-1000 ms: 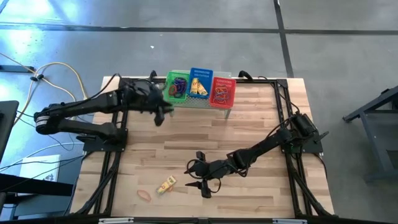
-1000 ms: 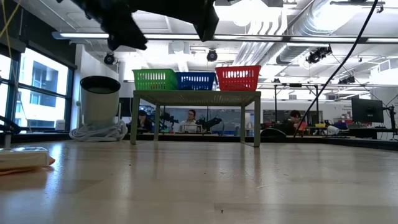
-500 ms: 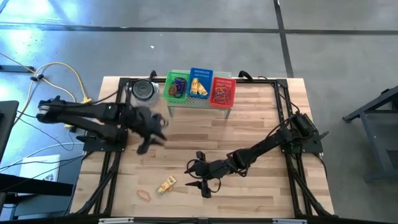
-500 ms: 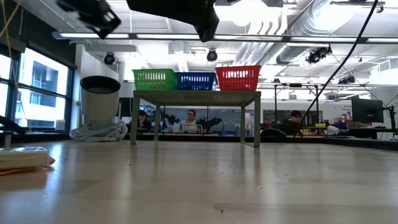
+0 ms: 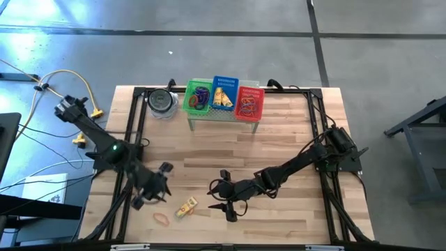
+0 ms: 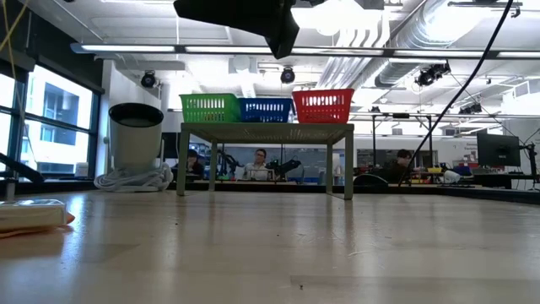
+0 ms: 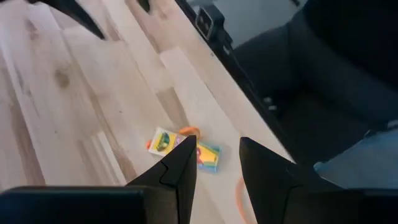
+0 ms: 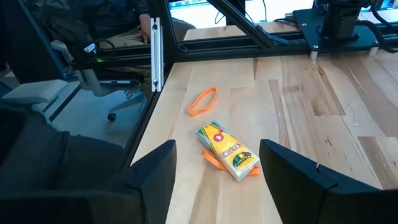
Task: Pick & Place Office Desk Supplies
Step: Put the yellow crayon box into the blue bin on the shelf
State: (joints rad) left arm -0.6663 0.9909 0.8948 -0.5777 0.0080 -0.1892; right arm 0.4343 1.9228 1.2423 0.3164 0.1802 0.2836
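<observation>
A yellow packet (image 5: 186,207) lies flat on the wood near the table's front, with one orange band (image 8: 214,160) poking out from under it. Another orange band (image 5: 162,218) lies loose just beyond it toward the front left corner. My left gripper (image 5: 160,194) hovers open to the left of the packet (image 7: 165,141) and points down at it. My right gripper (image 5: 214,199) hangs open to the packet's right, and the packet (image 8: 227,149) shows between its fingers, untouched.
Green (image 5: 198,97), blue (image 5: 224,93) and red (image 5: 249,102) baskets holding small items stand on a low shelf at the far edge. A round grey tin (image 5: 162,103) sits to their left. A black frame (image 5: 129,153) borders the table.
My left arm has swung from the green basket at the far edge toward the table's near left, sinking a little and turning as it went. Its gripper now hovers beside the yellow packet.
</observation>
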